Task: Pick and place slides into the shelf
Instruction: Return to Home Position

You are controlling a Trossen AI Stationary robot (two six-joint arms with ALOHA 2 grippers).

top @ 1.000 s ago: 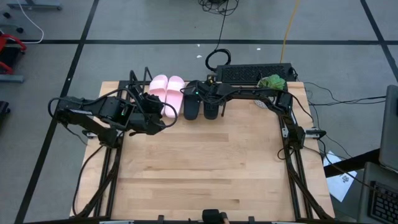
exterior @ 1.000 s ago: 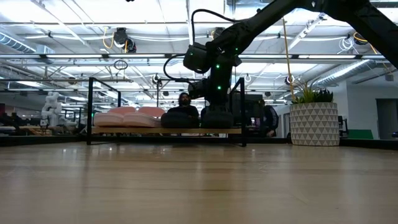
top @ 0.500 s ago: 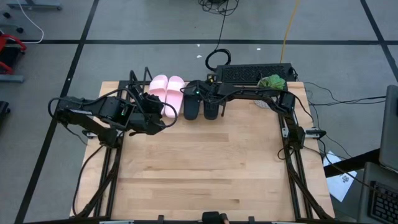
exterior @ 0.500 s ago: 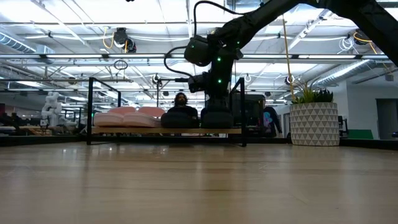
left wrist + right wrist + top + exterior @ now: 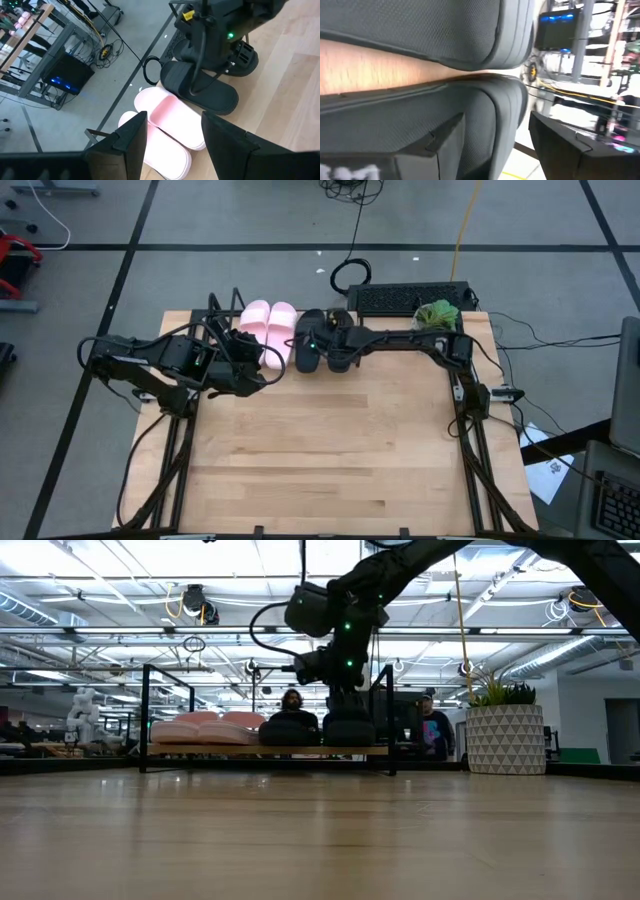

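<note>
Setting: wide workshop hall with strip lights beyond a light wood tabletop; potted plant in a white patterned pot on the table near its far edge.
Right gripper: poised just above the black pair, fingers apart, clamped on nothing.
Left gripper: fingers apart and empty, parked near the pink pair on the table's left side.
Black slip-on slides: side by side on the shelf, close together, just to the right of the pink ones.
Light pink slip-on slides: side by side on the shelf's left part.
Low light-wood shelf on thin black wire frame: at the table's far edge, carrying all four slides.
Handling: probably light, soft foam, matte rather than slippery, not fragile; likely to squash a little under the fingers; best hold across the wide strap, or a pinch on one side wall of the sole.
Progress: placing apparently complete; only withdrawal to a rest pose left, rising clear of the strap first.
Risk: snagging a strap on the way up and dragging a black slide off the board.
</note>
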